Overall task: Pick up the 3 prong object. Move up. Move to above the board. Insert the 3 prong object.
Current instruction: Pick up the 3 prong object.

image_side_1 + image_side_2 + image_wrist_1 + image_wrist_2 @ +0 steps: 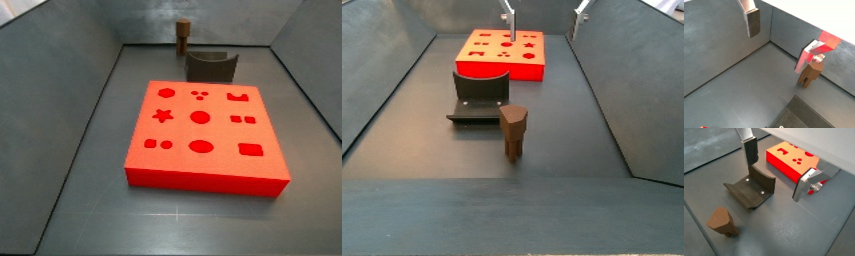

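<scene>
- Empty and parted, the hand [544, 13] hung high over the far end of the dark grey worktop [569, 130]; in a side view its two silver fingers [508, 14] stood well apart above the worktop, with nothing between them.
- In both wrist views both flat silver fingers with their dark pads [750, 152] showed, so the gap between the fingers was read from these as well as the side view.
- Off to one side of the hand lay the large flat bright red rectangular board [203, 131], its top cut with a star, circles, rectangles and three small dots.
- Next to the board stood the dark L-shaped fixture [751, 189] on its base plate.
- Beyond the fixture, well apart from the hand, the small narrow brown wooden-looking 3 prong object [513, 132] stood upright on the worktop, long axis vertical, untouched.
- Judged from this, picking up had not begun: the hand would need to travel away from the board, past the fixture, and descend over the peg's top.
</scene>
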